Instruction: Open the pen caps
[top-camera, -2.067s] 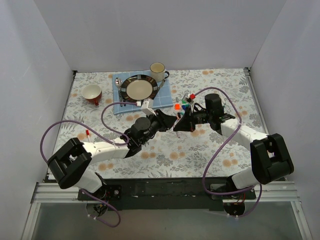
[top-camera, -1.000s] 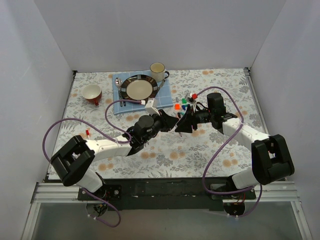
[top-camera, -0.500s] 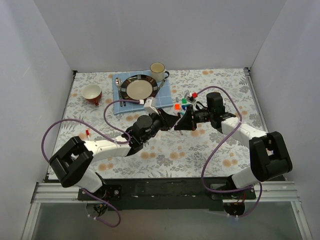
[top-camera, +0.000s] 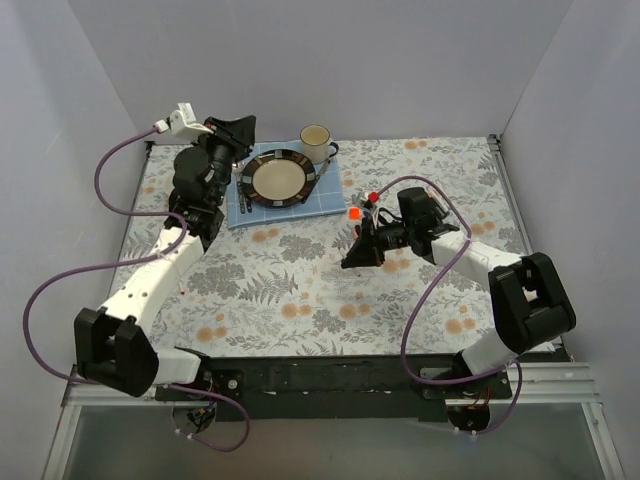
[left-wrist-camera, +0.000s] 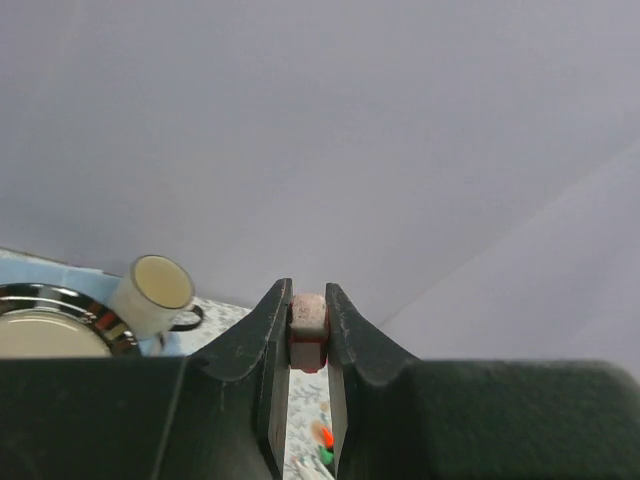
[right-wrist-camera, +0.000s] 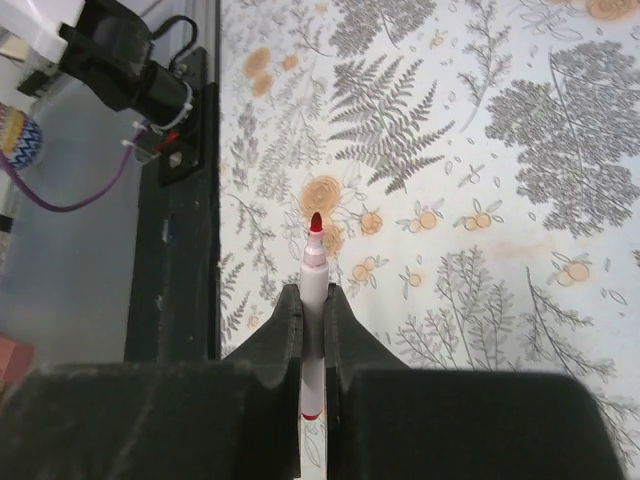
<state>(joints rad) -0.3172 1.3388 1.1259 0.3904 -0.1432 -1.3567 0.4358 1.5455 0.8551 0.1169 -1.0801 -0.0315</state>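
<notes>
My left tool (left-wrist-camera: 307, 296) is pressed together on a small red pen cap (left-wrist-camera: 307, 328), raised high over the desk's far-left corner beside the plate (top-camera: 250, 180) and cup (top-camera: 316, 139). My right tool (right-wrist-camera: 313, 292) pinches a white pen (right-wrist-camera: 314, 262) low over the desk (top-camera: 300, 290), right of centre, red tip bare. The other pens (top-camera: 356, 212) show coloured ends just beyond it.

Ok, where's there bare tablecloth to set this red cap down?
Widest free patch: the near-middle tablecloth, bordered by the left arm and the right gripper holding the pen. A smaller one is at the far right, between the mug and the right wall. Crowded: the plate on its blue cloth, and the coloured caps beside the right arm.
</notes>
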